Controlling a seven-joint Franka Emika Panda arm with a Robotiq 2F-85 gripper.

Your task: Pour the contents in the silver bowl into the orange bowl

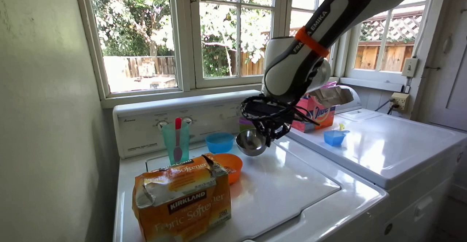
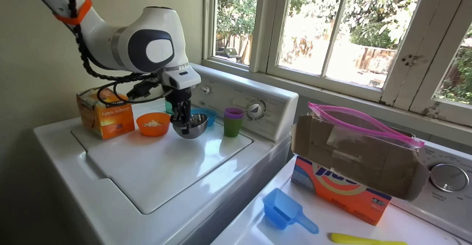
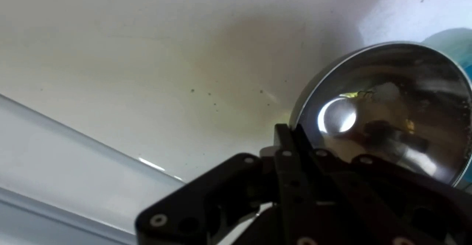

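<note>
My gripper [image 3: 288, 128] is shut on the near edge of the silver bowl [image 3: 391, 104], one finger inside the rim and one outside. Tilted, the silver bowl [image 1: 250, 143] seems to hang just above the white washer lid. Its inside looks bare apart from a few specks along the far wall. To one side stands the orange bowl [image 2: 153, 131], upright on the lid, with pale bits lying in it. Part of the orange bowl [image 1: 235, 171] is hidden behind a box in an exterior view, and only its edge enters the wrist view.
A blue bowl [image 1: 219, 143] sits close behind the silver bowl. The Kirkland box [image 1: 182, 202] stands beside the orange bowl. Near the back panel are a teal cup [image 1: 171, 143] and a green-purple cup stack [image 2: 233, 124]. A Tide box [image 2: 343, 191] and blue scoop [image 2: 282, 210] occupy the adjacent machine.
</note>
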